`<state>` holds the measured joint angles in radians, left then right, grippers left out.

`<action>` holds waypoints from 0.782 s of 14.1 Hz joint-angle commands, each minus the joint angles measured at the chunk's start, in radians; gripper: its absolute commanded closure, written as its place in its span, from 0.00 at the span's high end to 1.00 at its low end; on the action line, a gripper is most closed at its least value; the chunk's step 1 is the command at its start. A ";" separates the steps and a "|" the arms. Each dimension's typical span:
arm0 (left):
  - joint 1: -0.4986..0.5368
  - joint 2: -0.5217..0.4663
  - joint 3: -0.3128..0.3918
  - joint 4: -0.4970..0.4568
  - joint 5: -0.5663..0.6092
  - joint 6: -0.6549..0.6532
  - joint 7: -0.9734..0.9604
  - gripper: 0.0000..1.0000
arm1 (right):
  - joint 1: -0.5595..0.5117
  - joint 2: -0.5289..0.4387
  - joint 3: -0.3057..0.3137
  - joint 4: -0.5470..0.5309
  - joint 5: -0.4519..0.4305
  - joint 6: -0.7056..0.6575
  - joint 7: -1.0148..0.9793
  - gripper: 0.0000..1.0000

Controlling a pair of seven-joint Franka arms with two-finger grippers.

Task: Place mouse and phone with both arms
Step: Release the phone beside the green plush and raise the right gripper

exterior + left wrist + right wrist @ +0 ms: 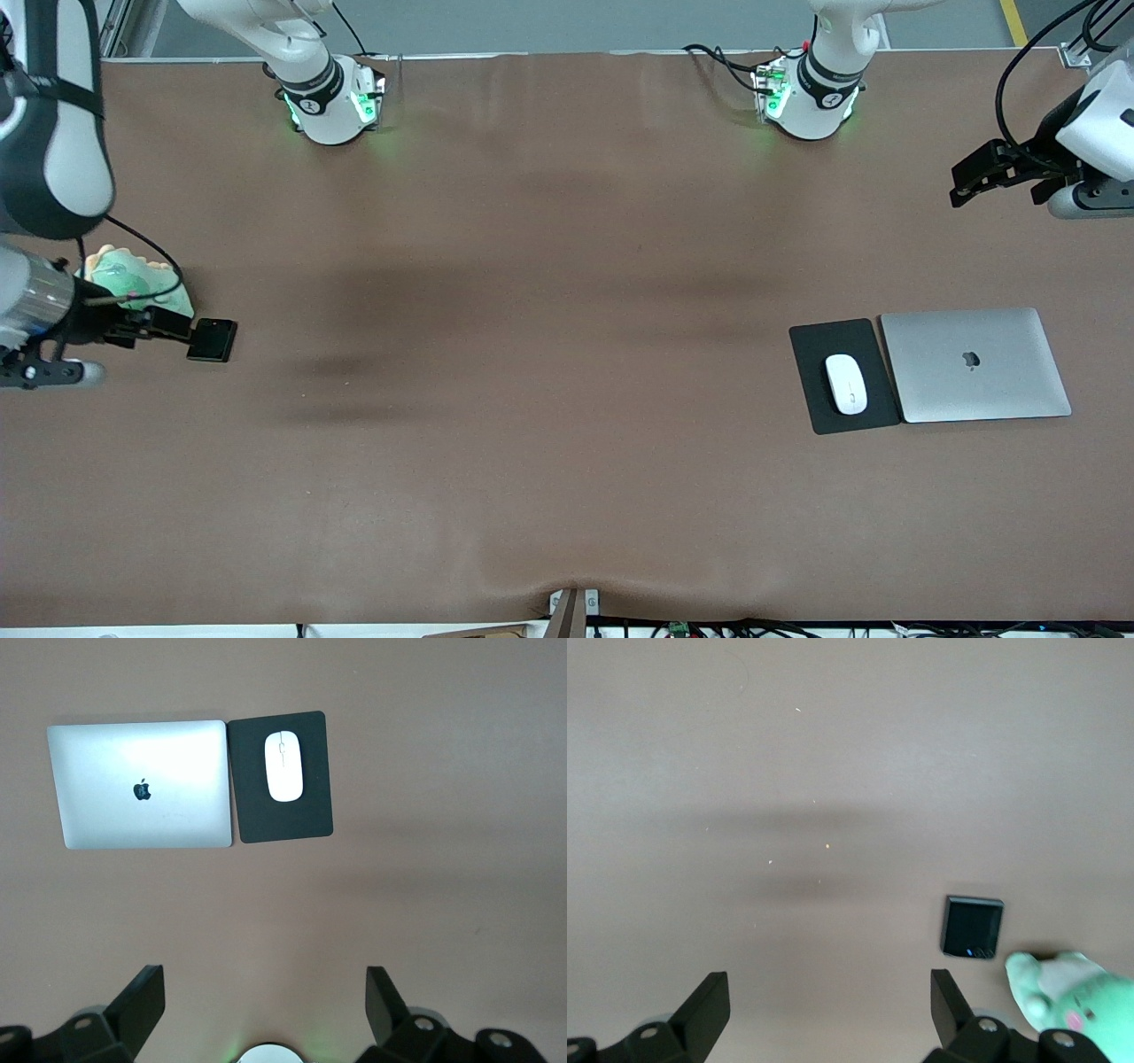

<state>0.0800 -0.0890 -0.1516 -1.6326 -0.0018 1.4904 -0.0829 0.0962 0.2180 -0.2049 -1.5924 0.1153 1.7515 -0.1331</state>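
Brown cloth covers the bench [549, 461], and on it lie one mouse, one phone, one pad, one laptop and one soft toy, with two arms over them. One white mouse [846, 383] rests on the dark pad [819, 408], toward the left arm's end of the bench. One silver closed laptop [974, 365] lies just beside that pad, closer still to that end edge. The left tool [966, 184] hangs in the air near the left arm's end edge, well apart from the mouse, which lies nearer to the front camera than the spot beneath the tool. In the left wrist view its two fingers [142, 997] stand spread wide with nothing between them, and the mouse [284, 766] shows on its pad [310, 819] beside the laptop [142, 784].

One black phone [213, 340] lies flat on the cloth near the right arm's end edge, just beside one pale green soft toy [133, 276]. The right tool [164, 323] hangs in the air, close to the phone in the front view but not touching it. The right wrist view shows its fingers [709, 1001] spread apart and empty, with the phone [972, 927] and the toy [1081, 997] clear of them
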 commanded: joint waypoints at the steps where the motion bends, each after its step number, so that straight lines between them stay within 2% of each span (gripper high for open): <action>1: 0.004 -0.014 0.004 -0.009 -0.023 0.011 -0.012 1.00 | -0.094 -0.095 0.089 0.009 -0.051 -0.091 0.030 1.00; 4: 0.004 -0.020 0.004 -0.016 -0.023 0.011 -0.012 1.00 | -0.187 -0.178 0.189 0.002 -0.066 -0.171 0.065 1.00; 8: 0.004 -0.023 0.004 -0.018 -0.023 0.010 -0.012 1.00 | -0.194 -0.247 0.229 0.000 -0.085 -0.280 0.115 1.00; 11: 0.017 -0.026 0.004 -0.013 -0.023 0.007 -0.009 1.00 | -0.208 -0.264 0.251 0.000 -0.086 -0.300 0.115 1.00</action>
<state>0.0830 -0.0895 -0.1484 -1.6328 -0.0021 1.4918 -0.0829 -0.0742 -0.0153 0.0127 -1.5678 0.0461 1.4571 -0.0299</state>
